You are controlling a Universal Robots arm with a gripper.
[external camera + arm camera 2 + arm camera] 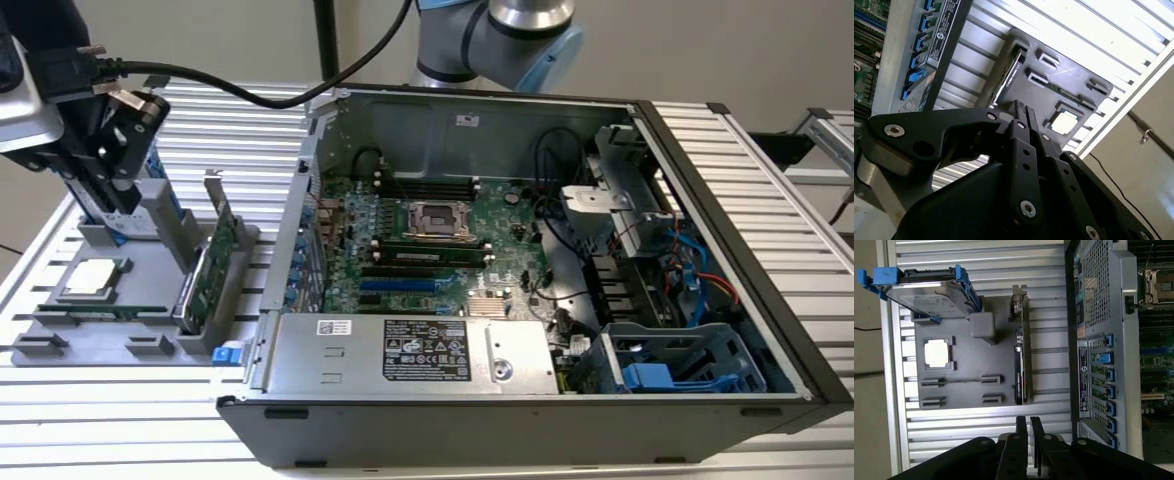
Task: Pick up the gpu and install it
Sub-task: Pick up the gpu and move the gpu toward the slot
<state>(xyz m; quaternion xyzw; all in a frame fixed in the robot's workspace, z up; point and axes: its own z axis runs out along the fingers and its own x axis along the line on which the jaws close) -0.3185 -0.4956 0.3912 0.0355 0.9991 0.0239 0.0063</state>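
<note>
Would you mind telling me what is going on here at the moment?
The robot arm's black hand hovers shut and empty by the grey plastic parts tray, next to the open dark computer case. The gpu, a flat green card with a silver metal bracket, stands on edge in the tray, not yet picked up, and nothing touches it.

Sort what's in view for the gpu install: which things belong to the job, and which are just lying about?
Belongs to the job:
gpu, standing on edge in the grey holder
end effector, shut, holding nothing
open computer case

Just lying about:
hard drive with blue rails
processor chip
memory stick
</note>
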